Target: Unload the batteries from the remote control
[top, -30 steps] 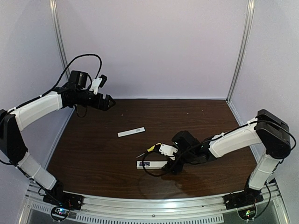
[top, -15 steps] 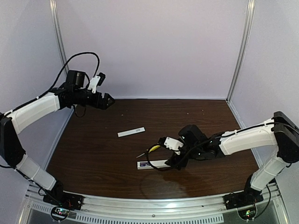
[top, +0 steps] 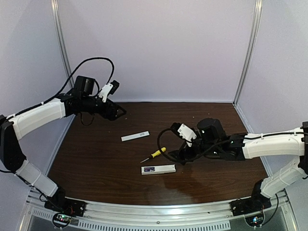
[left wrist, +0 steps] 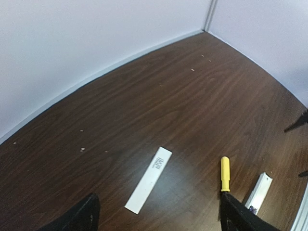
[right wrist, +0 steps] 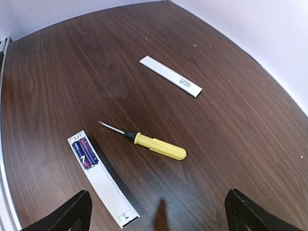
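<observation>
two bluish-purple cylindrical batteries (right wrist: 84, 152) sit inside slim white rectangular remote control (right wrist: 107, 185) on brown wooden worktop (right wrist: 226, 120); left hand (left wrist: 159, 207), right hand (right wrist: 158, 204) both released.

A: Status, left arm (top: 38, 115)?
B: Elbow up, reaching toward the far left corner. The left gripper (top: 118, 111) points right and slightly down, fingers spread wide, nothing between them.
A: And the right arm (top: 274, 143)?
B: Stretched low, leftward across the middle. The right gripper (top: 176, 156) is angled down, fingers wide apart, empty.
</observation>
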Robot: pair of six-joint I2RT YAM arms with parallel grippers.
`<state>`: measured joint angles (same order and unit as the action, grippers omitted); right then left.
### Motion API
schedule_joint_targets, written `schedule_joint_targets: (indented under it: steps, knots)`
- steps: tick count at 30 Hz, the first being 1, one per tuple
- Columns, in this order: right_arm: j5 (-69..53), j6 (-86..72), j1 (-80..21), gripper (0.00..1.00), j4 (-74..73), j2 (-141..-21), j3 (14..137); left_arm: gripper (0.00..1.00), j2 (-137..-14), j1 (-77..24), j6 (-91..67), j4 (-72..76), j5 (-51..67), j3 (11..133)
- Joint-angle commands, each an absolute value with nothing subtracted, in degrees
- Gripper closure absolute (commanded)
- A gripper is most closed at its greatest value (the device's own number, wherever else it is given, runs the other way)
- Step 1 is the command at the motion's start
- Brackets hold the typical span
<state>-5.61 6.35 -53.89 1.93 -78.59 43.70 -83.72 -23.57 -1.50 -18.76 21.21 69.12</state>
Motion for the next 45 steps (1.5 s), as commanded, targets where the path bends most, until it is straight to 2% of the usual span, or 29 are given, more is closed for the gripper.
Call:
schedule_joint_targets:
  steps: [1, 6, 13, 21, 27, 34, 39, 45]
  knots:
    - [-0.64, 2.46, -53.29, 0.01, 6.43, -74.66, 41.40, 0.13, -85.18, -28.03, 4.34, -21.37, 26.05, 70.97]
    - [3.40, -1.75, -52.59, 0.00, 9.48, -71.76, 38.70, 0.16, -88.92, -33.49, 6.57, -24.64, 24.36, 72.86]
    - [4.67, -6.74, -51.07, 0.00, 4.34, -73.59, 40.70, 0.20, -95.73, -39.28, 4.75, -26.36, 21.84, 76.60]
    - [-4.00, -5.08, -50.85, 0.00, 2.44, -71.58, 38.39, 0.22, -100.28, -43.56, 5.68, -26.21, 26.82, 76.52]
    - [-9.58, -3.85, -50.81, 0.00, 8.05, -70.37, 34.41, 0.24, -100.88, -44.92, 3.02, -19.06, 25.54, 71.69]
    - [-9.96, -4.50, -50.84, 0.00, 6.10, -73.65, 36.98, 0.27, -104.34, -47.84, 2.44, -18.81, 15.51, 72.24]
    - [-7.78, -5.79, -50.80, 0.00, 6.18, -73.34, 37.02, 0.33, -106.17, -48.23, 1.30, -18.90, 9.51, 71.15]
    - [-4.76, -7.78, -50.80, 0.00, 6.66, -72.74, 37.24, 0.40, -108.26, -48.25, 1.23, -17.36, 8.45, 70.02]
